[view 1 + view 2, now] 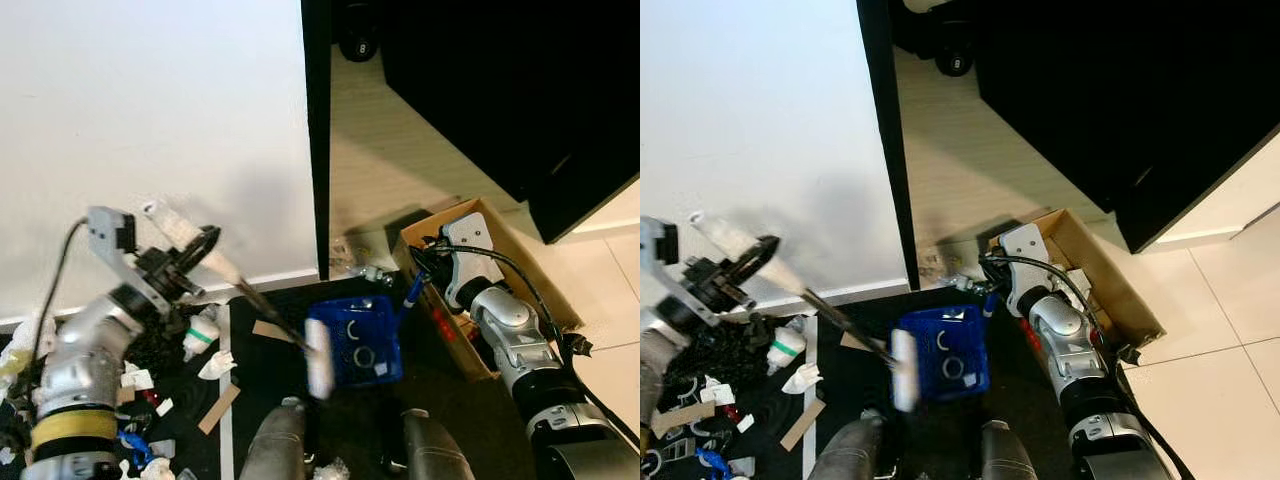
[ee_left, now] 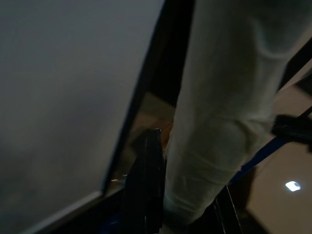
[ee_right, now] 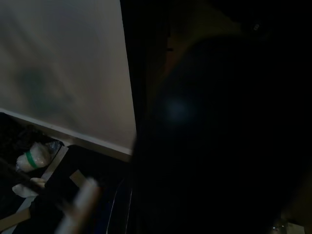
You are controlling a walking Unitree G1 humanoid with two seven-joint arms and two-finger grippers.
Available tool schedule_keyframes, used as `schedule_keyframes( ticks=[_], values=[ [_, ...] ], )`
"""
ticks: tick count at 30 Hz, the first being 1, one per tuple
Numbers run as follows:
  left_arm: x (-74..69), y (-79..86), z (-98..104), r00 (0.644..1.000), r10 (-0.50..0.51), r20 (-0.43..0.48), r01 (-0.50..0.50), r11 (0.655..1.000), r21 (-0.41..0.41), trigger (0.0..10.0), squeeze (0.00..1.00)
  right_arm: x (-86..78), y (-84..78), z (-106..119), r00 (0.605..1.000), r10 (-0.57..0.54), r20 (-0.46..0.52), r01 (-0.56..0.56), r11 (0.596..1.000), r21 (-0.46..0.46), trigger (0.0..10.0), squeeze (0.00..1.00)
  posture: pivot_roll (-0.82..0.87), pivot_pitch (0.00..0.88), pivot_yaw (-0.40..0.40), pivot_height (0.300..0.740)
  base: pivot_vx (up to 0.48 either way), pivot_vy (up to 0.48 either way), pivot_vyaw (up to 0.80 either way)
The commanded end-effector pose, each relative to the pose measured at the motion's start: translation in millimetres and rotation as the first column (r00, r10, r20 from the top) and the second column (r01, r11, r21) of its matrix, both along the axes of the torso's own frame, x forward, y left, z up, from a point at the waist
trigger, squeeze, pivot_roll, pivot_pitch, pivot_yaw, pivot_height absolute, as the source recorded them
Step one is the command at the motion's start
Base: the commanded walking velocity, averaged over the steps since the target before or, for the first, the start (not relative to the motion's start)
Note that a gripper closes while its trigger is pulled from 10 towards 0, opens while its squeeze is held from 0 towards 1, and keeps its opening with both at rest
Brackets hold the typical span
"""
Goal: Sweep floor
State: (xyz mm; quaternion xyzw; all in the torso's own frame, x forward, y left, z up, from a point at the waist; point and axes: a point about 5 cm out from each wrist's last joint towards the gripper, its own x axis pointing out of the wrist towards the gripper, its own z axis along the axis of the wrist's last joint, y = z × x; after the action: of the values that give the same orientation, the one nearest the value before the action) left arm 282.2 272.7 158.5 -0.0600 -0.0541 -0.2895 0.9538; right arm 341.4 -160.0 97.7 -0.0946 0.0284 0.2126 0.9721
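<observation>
The blue dustpan (image 1: 353, 343) lies on the dark floor mat (image 1: 270, 370) with a few small bits in it, just in front of the black door frame (image 1: 316, 140); its blue handle (image 1: 412, 291) rises from its far right corner to the right claw (image 1: 424, 262), which closes on the handle's top; the brush (image 1: 318, 358), with its white head, rests against the dustpan's left edge, motion-blurred; its dark stick (image 1: 268, 312) slants up and away from the dustpan to a pale grip (image 1: 190, 238) pinched in the left claw (image 1: 198, 250); left of the dustpan the mat is strewn with litter: a white bottle with a green band (image 1: 201, 331), crumpled tissues (image 1: 217, 366), strips of cardboard (image 1: 219, 408); right of the dustpan, behind the right arm, sits an open cardboard box (image 1: 497, 250) on the pale floor; beyond the dustpan stands a white wall (image 1: 150, 120).
</observation>
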Motion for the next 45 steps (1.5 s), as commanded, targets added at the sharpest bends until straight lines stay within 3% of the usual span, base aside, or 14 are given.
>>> schedule_keyframes(
  ticks=[1,5,11,13,17,22,35,41,45],
  values=[
    [-4.1,4.4,1.9,1.0,0.001,0.006,-0.001,1.0,0.012,10.0,0.0,-8.7,0.0,-19.9,0.997,-0.006,-0.081,0.007,1.0,0.012,10.0,0.0,0.24,0.255,0.038,0.74,0.0,0.0,0.0],
    [3.1,4.5,2.2,0.999,0.03,0.025,-0.03,0.999,0.026,10.0,0.0,-7.5,1.5,-17.7,0.997,0.0,-0.073,0.002,1.0,0.018,10.0,0.0,0.24,0.259,0.034,0.74,0.0,0.0,0.0],
    [25.7,-5.9,-12.8,1.0,0.015,-0.008,-0.014,0.996,0.09,10.0,0.0,-6.1,2.7,-13.8,0.998,0.004,-0.061,-0.003,1.0,0.026,10.0,0.0,0.21,0.296,0.039,0.74,0.0,0.0,0.0],
    [25.7,-5.9,-12.8,1.0,0.015,-0.008,-0.014,0.996,0.09,10.0,0.0,-6.1,2.7,-13.8,0.998,0.004,-0.061,-0.003,1.0,0.026,10.0,0.0,0.21,0.296,0.039,0.74,0.0,0.0,0.0],
    [46.9,-6.4,-4.5,1.0,0.029,-0.002,-0.029,0.985,0.172,10.0,0.0,-10.2,-2.4,-11.6,0.999,0.007,-0.046,-0.006,1.0,0.023,10.0,0.0,0.18,0.315,0.057,0.74,0.0,0.0,0.0],
    [50.2,-7.7,-3.3,1.0,0.027,-0.003,-0.025,0.982,0.189,10.0,0.0,-11.0,-4.2,-11.6,0.999,0.0,-0.044,0.001,1.0,0.023,10.0,0.0,0.17,0.319,0.061,0.74,0.0,0.0,0.0],
    [56.7,-12.4,-19.9,0.999,0.038,-0.018,-0.03,0.935,0.353,10.0,0.0,-15.1,-8.1,-8.2,0.999,-0.007,-0.031,0.008,1.0,0.026,10.0,0.0,0.13,0.343,0.067,0.74,0.0,0.0,0.0],
    [52.0,-8.9,-28.6,0.998,0.054,-0.033,-0.04,0.945,0.323,10.0,0.0,-16.5,-10.8,-8.5,0.999,-0.013,-0.034,0.013,1.0,0.023,10.0,0.0,0.13,0.344,0.058,0.74,0.0,0.0,0.0],
    [46.4,-12.2,-48.3,0.989,0.124,-0.082,-0.109,0.98,0.169,10.0,0.0,-15.0,-7.3,-6.4,0.999,-0.006,-0.032,0.007,1.0,0.027,10.0,0.0,0.11,0.35,0.047,0.74,0.0,0.0,0.0]
  ],
)
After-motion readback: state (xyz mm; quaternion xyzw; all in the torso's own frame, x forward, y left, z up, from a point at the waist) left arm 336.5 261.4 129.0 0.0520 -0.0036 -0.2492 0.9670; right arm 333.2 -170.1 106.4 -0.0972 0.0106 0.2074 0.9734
